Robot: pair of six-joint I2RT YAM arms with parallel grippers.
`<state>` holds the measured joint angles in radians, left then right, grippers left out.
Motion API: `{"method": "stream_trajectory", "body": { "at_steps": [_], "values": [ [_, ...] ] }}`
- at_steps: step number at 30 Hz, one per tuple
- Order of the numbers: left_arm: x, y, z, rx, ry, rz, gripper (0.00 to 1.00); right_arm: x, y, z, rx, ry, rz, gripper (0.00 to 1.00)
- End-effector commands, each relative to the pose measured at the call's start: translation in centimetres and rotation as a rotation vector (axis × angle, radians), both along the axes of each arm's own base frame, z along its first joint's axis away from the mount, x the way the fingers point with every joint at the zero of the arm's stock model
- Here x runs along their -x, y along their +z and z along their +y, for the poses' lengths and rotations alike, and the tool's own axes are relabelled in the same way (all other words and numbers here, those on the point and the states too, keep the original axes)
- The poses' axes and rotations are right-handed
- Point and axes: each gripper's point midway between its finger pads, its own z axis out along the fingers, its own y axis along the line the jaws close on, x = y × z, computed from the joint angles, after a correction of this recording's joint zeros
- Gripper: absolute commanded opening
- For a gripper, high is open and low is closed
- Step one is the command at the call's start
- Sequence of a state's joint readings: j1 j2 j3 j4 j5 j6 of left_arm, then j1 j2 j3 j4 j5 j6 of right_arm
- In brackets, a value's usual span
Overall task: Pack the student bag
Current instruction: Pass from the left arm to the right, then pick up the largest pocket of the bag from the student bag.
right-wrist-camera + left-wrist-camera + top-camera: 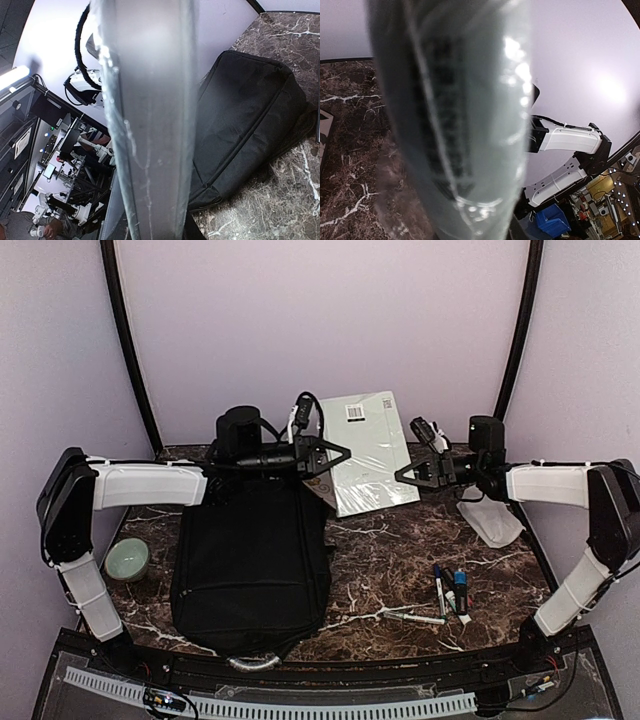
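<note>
Two sets of fingers, left gripper (340,454) and right gripper (402,474), both clamped on one plastic-wrapped pad (365,440); one student bag (250,560), one green bowl (127,560), one white pouch (492,525), four pens (460,590) on table (380,550).

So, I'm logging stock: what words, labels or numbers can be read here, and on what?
Nothing can be quoted.
Barcode label on the pale green wrapped pad: bars show, digits too small to read.
Markers: any print too small to read.
Student bag: no lettering visible.
</note>
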<state>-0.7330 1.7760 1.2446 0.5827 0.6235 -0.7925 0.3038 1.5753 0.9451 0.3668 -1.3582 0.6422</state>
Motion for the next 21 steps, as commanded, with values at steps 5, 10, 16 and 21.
{"method": "stream_trajectory", "body": {
  "at_steps": [5, 10, 16, 21],
  "values": [
    [-0.6, 1.1, 3.1, -0.108, 0.141, -0.127, 0.50, -0.4, 1.4, -0.8, -0.010, -0.057, -0.024, 0.00],
    [0.4, -3.9, 6.6, -0.403, 0.200, -0.093, 0.56, -1.2, 1.7, -1.9, -0.005, -0.114, -0.032, 0.00],
    [5.4, -7.8, 11.0, -0.723, 0.155, -0.109, 0.55, -2.3, 0.4, -2.7, 0.073, -0.184, -0.073, 0.00],
    [10.8, -12.5, 14.3, -1.096, 0.077, -0.194, 0.54, -2.7, -0.1, -2.8, 0.095, -0.209, -0.098, 0.00]
  ]
}}
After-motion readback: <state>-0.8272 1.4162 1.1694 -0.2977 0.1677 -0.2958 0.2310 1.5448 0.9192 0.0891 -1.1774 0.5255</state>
